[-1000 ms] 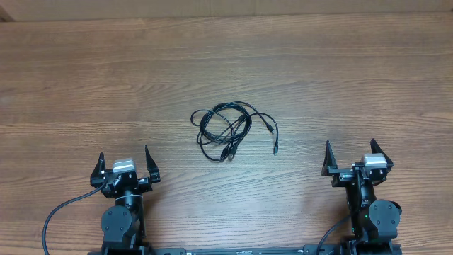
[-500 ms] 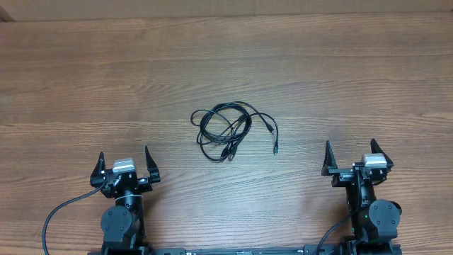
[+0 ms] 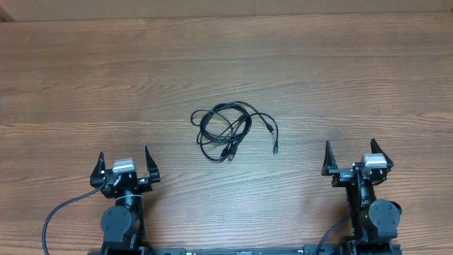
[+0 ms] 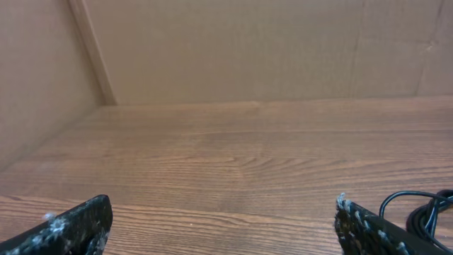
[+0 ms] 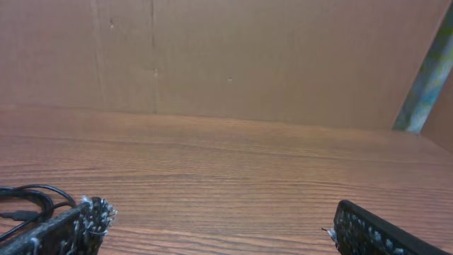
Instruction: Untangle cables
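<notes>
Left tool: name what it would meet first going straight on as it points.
Nothing nearby: the left tool faces bare table, apparently free up to the cardboard wall. The cables lie off to its right.

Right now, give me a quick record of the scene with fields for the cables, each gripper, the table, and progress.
cables: thin black cables with small plug ends, one tangled bundle lying mid-table between the arms
stray end: plug end trailing off the bundle toward the robot's right
left gripper: open, empty, apart from the bundle
right gripper: open, empty, apart from the bundle
surface: brown wood-grain table
progress: untangling not yet begun
</notes>
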